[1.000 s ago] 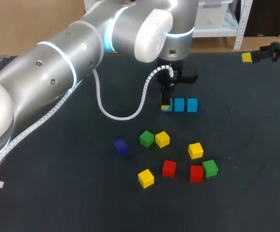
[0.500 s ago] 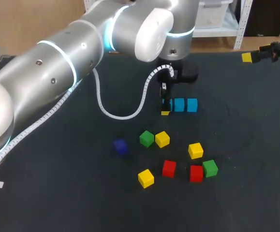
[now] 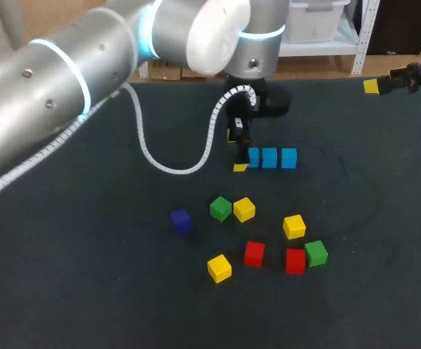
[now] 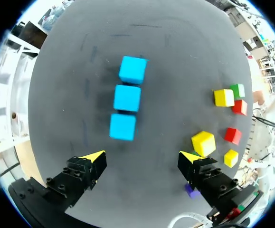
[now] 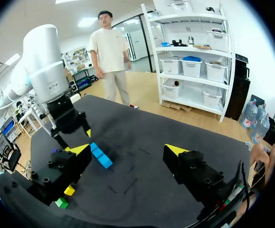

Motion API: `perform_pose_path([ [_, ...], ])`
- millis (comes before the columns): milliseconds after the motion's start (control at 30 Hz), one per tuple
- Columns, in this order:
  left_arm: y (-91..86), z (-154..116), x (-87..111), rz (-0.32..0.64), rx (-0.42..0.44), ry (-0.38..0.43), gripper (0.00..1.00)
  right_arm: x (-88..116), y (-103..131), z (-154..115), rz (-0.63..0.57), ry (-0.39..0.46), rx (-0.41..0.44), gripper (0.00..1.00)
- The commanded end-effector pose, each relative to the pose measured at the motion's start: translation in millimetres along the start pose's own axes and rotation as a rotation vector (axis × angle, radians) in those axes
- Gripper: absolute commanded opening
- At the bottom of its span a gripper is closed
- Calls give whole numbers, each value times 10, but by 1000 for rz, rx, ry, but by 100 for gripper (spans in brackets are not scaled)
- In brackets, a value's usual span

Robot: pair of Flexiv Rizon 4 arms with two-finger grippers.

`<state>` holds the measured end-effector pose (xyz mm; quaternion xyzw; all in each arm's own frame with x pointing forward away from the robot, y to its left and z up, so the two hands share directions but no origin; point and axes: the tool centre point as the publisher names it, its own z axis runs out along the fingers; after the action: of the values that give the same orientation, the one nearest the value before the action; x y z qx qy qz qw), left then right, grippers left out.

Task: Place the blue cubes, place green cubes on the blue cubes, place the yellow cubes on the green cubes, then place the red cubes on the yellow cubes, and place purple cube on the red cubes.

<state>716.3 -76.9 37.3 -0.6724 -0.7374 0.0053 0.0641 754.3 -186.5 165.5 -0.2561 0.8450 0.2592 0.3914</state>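
Three blue cubes (image 3: pixel 270 158) lie in a closely spaced row on the black table; the left wrist view has the blue cubes (image 4: pixel 127 98) just ahead of the fingers. My left gripper (image 3: pixel 235 151) hangs open just left of the row's end cube, nothing between its fingers (image 4: pixel 142 157). Nearer the front lie two green cubes (image 3: pixel 220 209) (image 3: pixel 316 253), three yellow cubes (image 3: pixel 244 209) (image 3: pixel 294 226) (image 3: pixel 219 267), two red cubes (image 3: pixel 254 254) (image 3: pixel 295 260) and a purple cube (image 3: pixel 182 220). My right gripper (image 3: pixel 374 86) stands at the far right edge, open and empty (image 5: pixel 127 150).
The loose cubes sit in a cluster in front of the blue row, the red cube and green cube at the right touching. The left arm (image 3: pixel 86 65) spans the table's back left. Bare black table (image 3: pixel 86 276) lies at the front left and right.
The left gripper opened, let go of the leftmost blue cube and drew up and slightly left of it. The arm lifted. The right arm stayed still.
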Motion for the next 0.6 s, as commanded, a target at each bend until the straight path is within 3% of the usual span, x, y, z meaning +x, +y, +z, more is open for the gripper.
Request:
perform_pose_path([
  [33, -315, -32, 279, -7, -41, -46, 100, 4, -7, 4, -1, -3, -3, 100],
  [200, -452, 74, 359, -115, -66, -42, 100, 4, -7, 4, -1, -3, -3, 100],
  [267, -478, 192, 359, -119, -41, -98, 100, 4, -7, 4, -1, -3, -3, 100],
  [333, -522, 240, 387, -160, -57, -96, 100, 4, -7, 4, -1, -3, -3, 100],
  [600, -721, 201, 516, -212, -94, -107, 100, 4, -7, 4, -1, -3, -3, 100],
])
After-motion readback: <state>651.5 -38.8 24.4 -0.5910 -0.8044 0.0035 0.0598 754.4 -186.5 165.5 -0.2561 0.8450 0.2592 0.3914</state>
